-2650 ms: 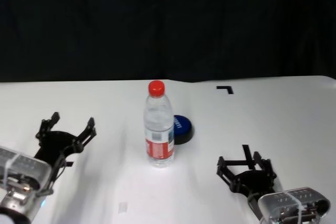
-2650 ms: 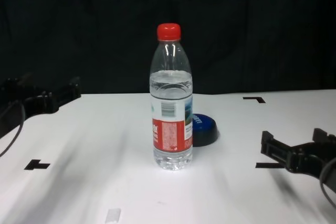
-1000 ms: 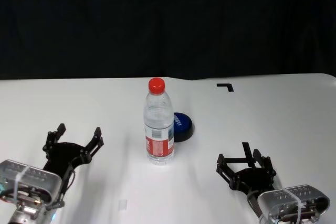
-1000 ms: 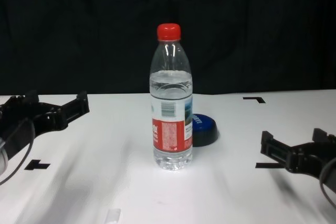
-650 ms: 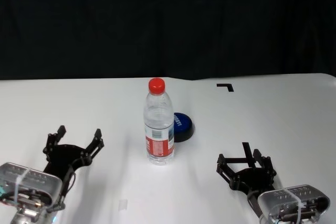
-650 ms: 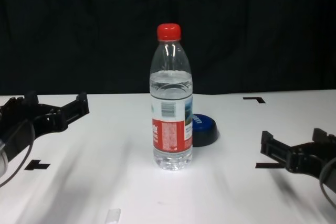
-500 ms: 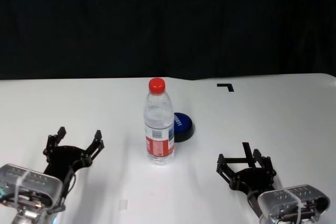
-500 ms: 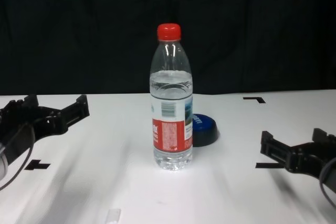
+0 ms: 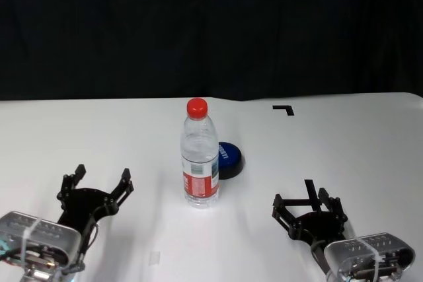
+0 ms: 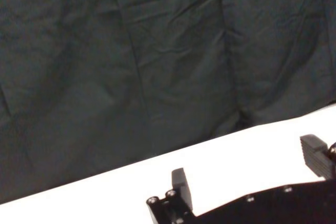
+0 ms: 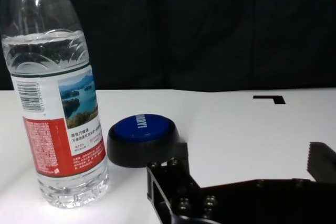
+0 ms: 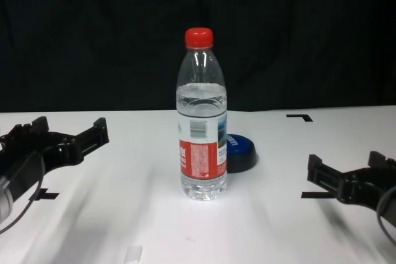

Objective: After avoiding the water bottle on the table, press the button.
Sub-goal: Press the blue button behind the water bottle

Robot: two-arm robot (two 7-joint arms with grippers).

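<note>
Head view: one water bottle (image 9: 200, 154) stands upright at centre frame on the white counter (image 9: 344, 143), one blue button (image 9: 229, 160) just behind it to its right, so the bottle apparently screens the button from the near side. Two hands wait low: the left hand (image 9: 95, 184) lower left, fingers apart and empty; the right hand (image 9: 308, 208) lower right, likewise spread. Right wrist view: the button (image 11: 142, 139) sits beside the bottle (image 11: 56, 98), its top unobstructed. Chest view: both hands flank the bottle (image 12: 202, 115), well apart from it.
</note>
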